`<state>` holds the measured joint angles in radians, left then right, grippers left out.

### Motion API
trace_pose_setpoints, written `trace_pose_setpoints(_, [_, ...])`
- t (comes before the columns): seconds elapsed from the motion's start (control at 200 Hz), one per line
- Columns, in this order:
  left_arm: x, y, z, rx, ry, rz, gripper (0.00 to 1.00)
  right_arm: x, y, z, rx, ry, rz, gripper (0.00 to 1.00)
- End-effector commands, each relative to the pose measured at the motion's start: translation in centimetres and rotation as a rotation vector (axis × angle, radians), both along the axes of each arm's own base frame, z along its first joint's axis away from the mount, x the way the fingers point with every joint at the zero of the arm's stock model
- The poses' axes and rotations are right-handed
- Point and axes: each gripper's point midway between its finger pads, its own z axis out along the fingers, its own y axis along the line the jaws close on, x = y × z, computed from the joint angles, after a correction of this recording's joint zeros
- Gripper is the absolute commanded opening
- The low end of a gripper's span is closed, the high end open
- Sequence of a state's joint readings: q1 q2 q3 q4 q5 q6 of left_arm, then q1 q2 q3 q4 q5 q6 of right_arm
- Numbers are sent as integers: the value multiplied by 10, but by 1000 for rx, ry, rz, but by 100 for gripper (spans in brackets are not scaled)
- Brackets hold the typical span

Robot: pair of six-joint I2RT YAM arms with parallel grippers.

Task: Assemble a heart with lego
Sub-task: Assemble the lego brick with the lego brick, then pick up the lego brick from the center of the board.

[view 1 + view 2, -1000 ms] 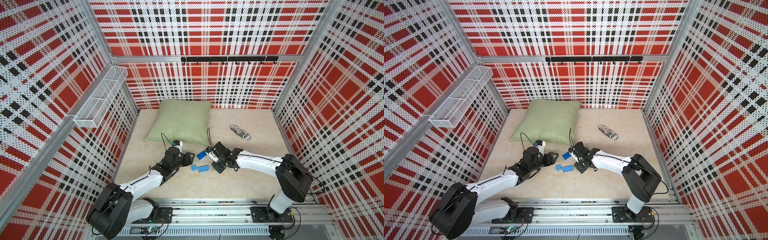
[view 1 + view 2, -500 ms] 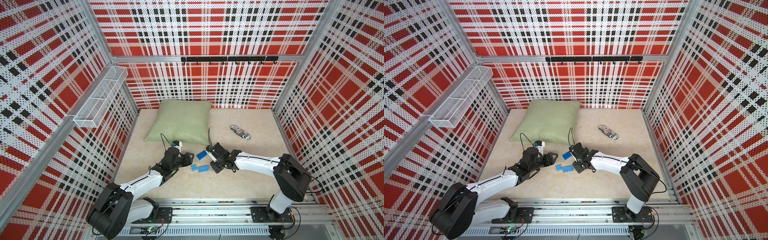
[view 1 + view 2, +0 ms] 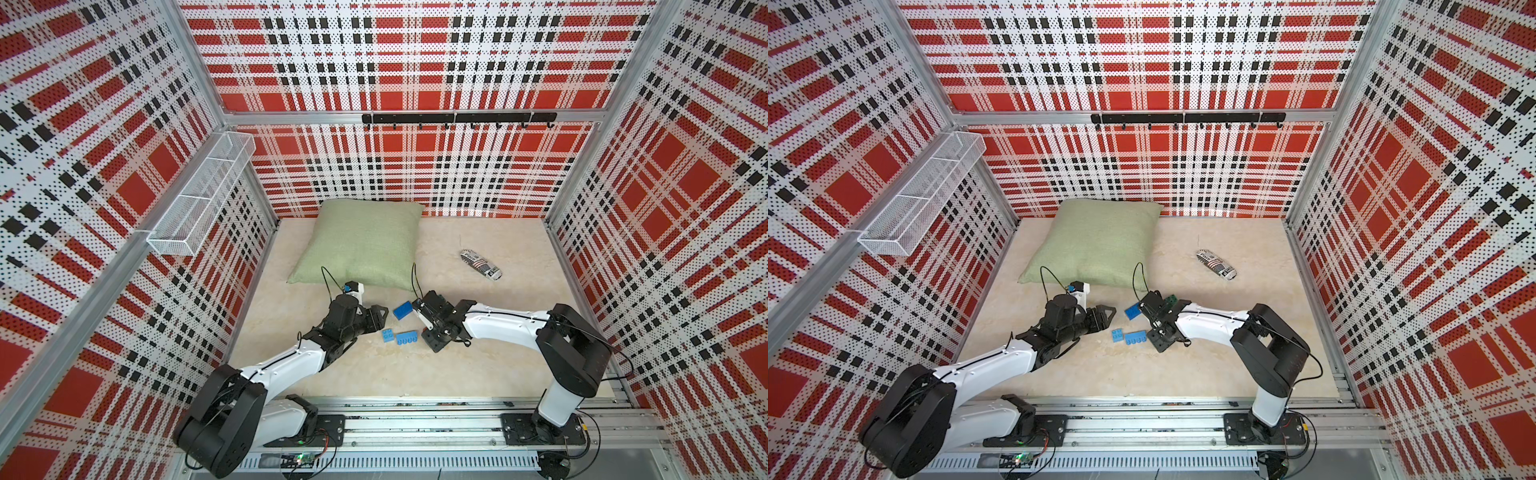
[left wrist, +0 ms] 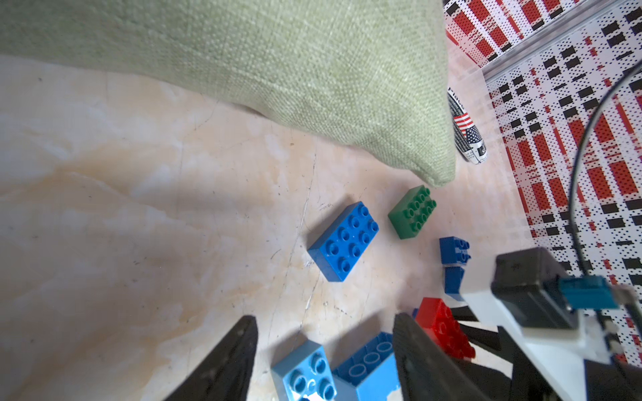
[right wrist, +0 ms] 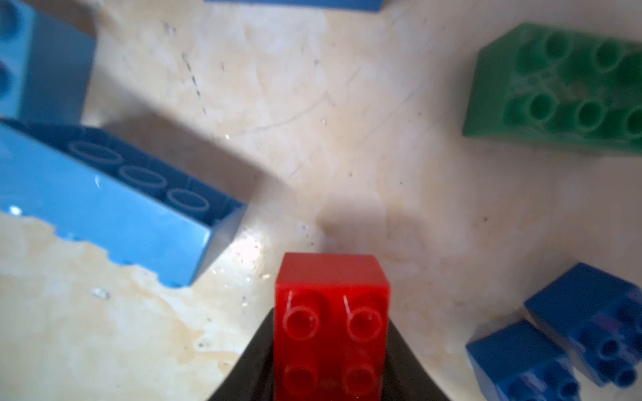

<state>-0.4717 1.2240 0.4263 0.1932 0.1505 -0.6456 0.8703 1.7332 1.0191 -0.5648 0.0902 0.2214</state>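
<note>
Sorting loose lego [image 3: 407, 337] on a beige marbled table [image 3: 478, 374] between red, black and white plaid walls [image 3: 83, 124].
From left: a wire basket [image 3: 199, 199] hangs on the wall and a green pillow [image 3: 365, 245] lies at the back. The left gripper [image 4: 325, 323], jaws apart and empty, is beside a small light-blue brick [image 4: 305, 375] with its studs up. A long light-blue brick [image 5: 104, 198] lies on its side, long axis crosswise. Nearer the pillow, a dark-blue brick [image 3: 402, 311], studs up, runs diagonally beside a green brick [image 4: 412, 212]. The right gripper [image 5: 330, 310] releases a red brick [image 5: 330, 277]. A printed pouch [image 3: 481, 264] lies far right.
</note>
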Motion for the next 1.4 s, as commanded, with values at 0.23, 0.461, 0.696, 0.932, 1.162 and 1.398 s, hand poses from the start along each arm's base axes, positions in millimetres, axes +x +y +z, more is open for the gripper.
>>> trace_pose_setpoints(0.23, [6, -2, 17, -18, -38, 3, 68, 16, 23, 61, 169, -88, -61, 63])
trace_pose_setpoints(0.461, [6, -3, 23, 3, -60, 3, 69, 34, -34, 78, 151, -144, -349, 66])
trace_pose_setpoints(0.696, [9, -10, 26, 26, -76, 4, 70, 54, -16, 69, 192, -107, -468, 64])
trace_pose_setpoints(0.932, [10, -4, 26, 44, -79, 37, 70, 72, 42, 62, 151, -176, -155, 68])
trace_pose_setpoints(1.162, [10, 5, 27, 59, -83, 66, 70, 75, 64, 42, 108, -172, 70, 73])
trace_pose_setpoints(1.398, [11, 10, 25, 71, -77, 82, 70, 91, 67, 23, 45, -171, 160, 78])
